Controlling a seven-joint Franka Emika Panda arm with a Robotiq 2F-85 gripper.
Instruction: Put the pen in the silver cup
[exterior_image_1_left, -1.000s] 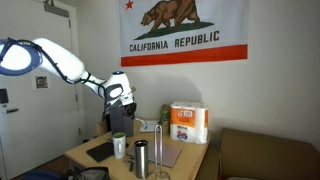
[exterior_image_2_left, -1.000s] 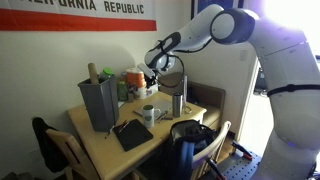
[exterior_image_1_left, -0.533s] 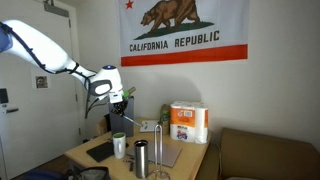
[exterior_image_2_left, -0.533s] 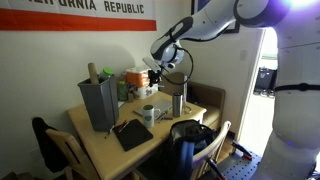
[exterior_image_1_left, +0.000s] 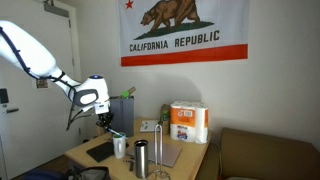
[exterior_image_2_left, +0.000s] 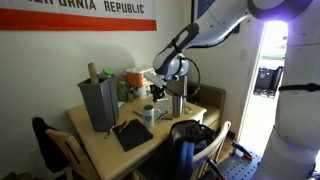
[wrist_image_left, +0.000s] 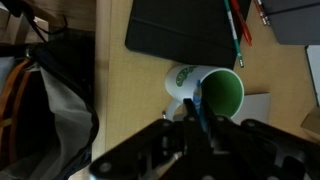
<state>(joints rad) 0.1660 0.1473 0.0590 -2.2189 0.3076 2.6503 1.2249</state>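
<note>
end effector (exterior_image_1_left: 105, 124) lower than before, tight on the pen (wrist_image_left: 193, 108), tip over the green-lined white cup (wrist_image_left: 183, 78)

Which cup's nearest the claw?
The short pale cup with green inside, just below the claw and its pen; the taller steel tumbler stands farther off.
</note>
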